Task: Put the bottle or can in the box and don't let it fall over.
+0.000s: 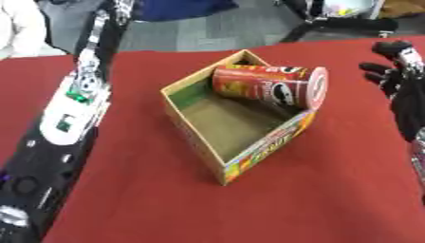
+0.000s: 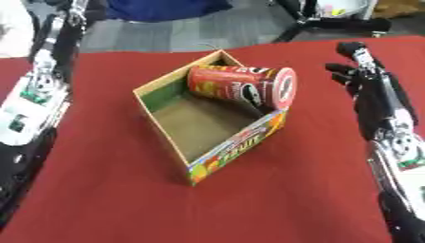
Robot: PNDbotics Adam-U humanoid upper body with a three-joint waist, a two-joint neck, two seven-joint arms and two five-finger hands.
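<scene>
a red cloth-covered table [image 1: 332, 199] fills the view, with grey floor and dark stands beyond its far edge.

the red cylindrical crisp can [image 1: 270, 87] lies on its side in the open cardboard box [image 1: 212, 152] with the printed fruit-coloured front wall. its bottom end sits down in the box's far corner, while its lidded end pokes up and over the box's right-hand wall, resting on that rim. the long axis runs from the far corner out toward the right side of the box, tilted, the lid facing right and slightly toward the camera. so the can is in the box but not standing — it has toppled or leans hard.

judging by its look, the can is a light, stiff cardboard tube with a smooth printed skin, likely to roll and to dent if squeezed. the sensible hold is around the mid-body, fingers on one side and thumb on the other, then swing the lid end upward until the base is flat on the box floor.

to the right of the box, well apart from the can, the black right hand [image 2: 355, 69] hovers with fingers spread and holding nothing. to the left of the box the left forearm shows — its hand is partly visible at the top edge.
</scene>
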